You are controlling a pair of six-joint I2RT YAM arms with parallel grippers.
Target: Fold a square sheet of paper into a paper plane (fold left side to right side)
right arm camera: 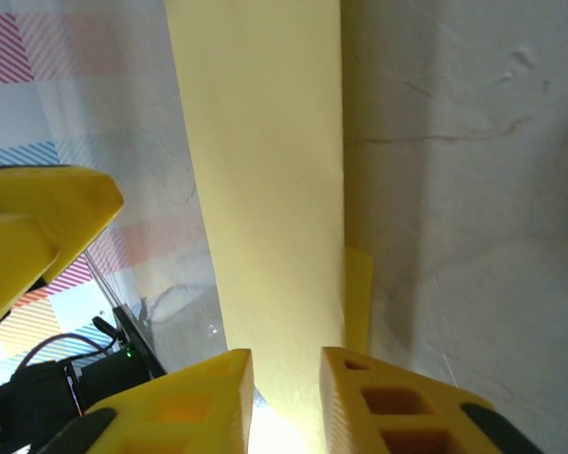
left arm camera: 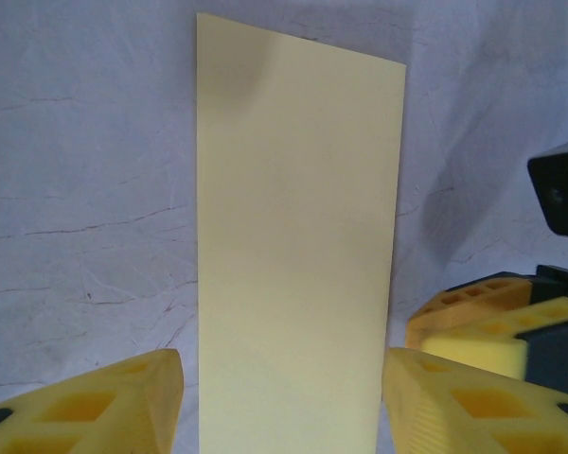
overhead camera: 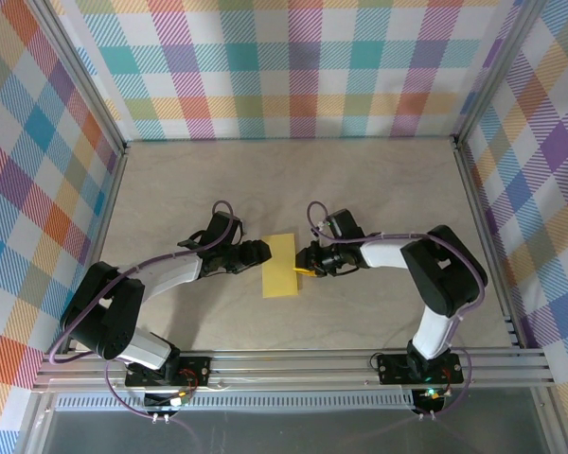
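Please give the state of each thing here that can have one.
square sheet of paper: folded into a narrow rectangle, lying on the table.
left gripper: open, straddling the sheet's end.
right gripper: nearly closed around the sheet's edge; grip unclear.

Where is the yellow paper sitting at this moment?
In the top view the folded yellow paper lies near the middle of the table, between the left gripper and the right gripper.
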